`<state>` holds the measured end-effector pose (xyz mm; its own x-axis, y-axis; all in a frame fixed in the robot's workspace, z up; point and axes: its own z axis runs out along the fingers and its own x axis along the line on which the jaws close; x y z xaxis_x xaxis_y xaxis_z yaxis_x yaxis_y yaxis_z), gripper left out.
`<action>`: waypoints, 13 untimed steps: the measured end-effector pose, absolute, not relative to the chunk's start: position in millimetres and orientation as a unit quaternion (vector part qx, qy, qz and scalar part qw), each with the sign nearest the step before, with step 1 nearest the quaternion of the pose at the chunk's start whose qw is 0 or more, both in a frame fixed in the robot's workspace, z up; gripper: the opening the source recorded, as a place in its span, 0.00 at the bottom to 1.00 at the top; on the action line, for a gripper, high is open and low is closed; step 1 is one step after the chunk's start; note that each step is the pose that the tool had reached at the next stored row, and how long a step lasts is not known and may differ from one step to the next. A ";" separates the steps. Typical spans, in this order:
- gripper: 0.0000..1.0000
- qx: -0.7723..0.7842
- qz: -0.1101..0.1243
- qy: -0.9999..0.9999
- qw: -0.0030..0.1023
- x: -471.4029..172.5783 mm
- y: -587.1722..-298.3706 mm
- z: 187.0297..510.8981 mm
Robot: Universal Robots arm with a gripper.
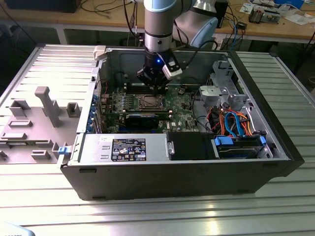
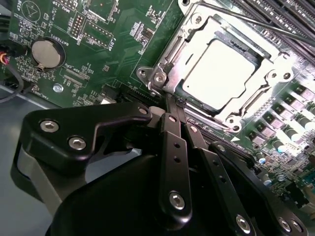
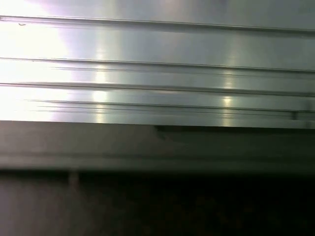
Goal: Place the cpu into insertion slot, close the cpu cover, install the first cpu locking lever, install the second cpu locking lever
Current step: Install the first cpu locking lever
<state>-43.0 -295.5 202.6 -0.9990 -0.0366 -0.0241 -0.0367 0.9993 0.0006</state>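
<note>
Ribbed metal table [image 1: 162, 216] bears open computer case [image 1: 197, 172].

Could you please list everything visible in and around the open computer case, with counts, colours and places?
cpu: one, silvery, seated in the insertion slot
cpu cover: one, silver frame, down around the cpu
insertion slot: one, on the green motherboard
coin battery: one, silver, on the motherboard
computer case: one, black, lying open on the ribbed metal table
cables: several, blue and orange, at the exterior view's right
gripper: one, black, fingers together, tips at the socket's edge
</note>
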 end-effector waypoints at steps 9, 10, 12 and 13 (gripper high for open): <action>0.11 -0.020 0.014 1.000 0.012 -42.2 -296.0 210.4; 0.11 -0.020 0.014 1.000 0.012 -42.2 -296.0 213.0; 0.11 -0.020 0.014 1.000 0.012 -42.2 -297.1 214.2; 0.11 -0.020 0.014 1.000 0.012 -42.2 -298.9 214.2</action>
